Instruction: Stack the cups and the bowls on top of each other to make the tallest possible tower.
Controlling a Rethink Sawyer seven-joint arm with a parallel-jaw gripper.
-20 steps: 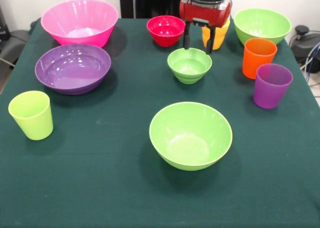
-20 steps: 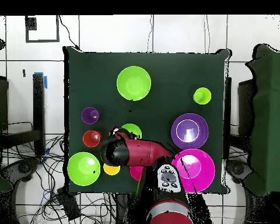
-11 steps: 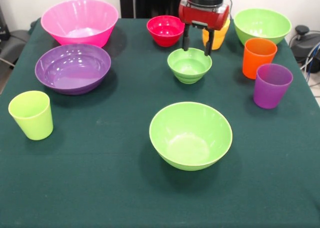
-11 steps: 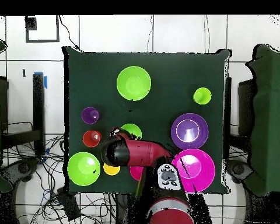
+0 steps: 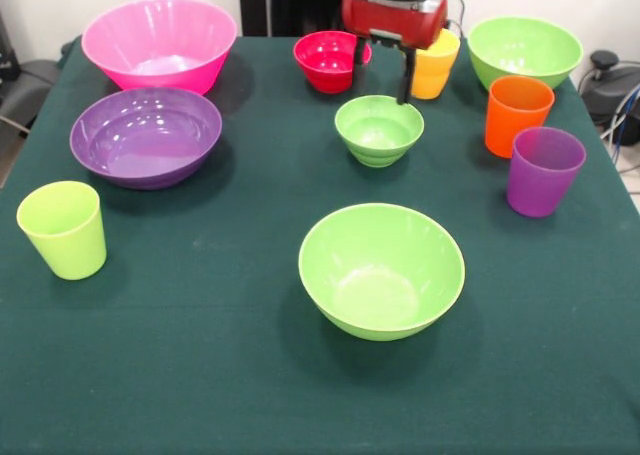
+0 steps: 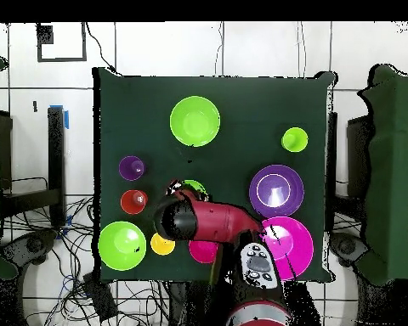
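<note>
- The gripper (image 5: 381, 72), fingers spread and empty, hangs just behind the small glossy lime bowl (image 5: 379, 129).
- Beside that bowl stand the red bowl (image 5: 331, 60) and yellow-orange cup (image 5: 436, 67), nothing stacked.

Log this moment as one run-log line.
stage: approach | gripper: jaws open, empty, above table between red bowl and small green bowl | tower: not started | all cups, bowls separate

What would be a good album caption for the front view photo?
Open gripper hovers behind the small green bowl, cups and bowls scattered unstacked on the green table.
</note>
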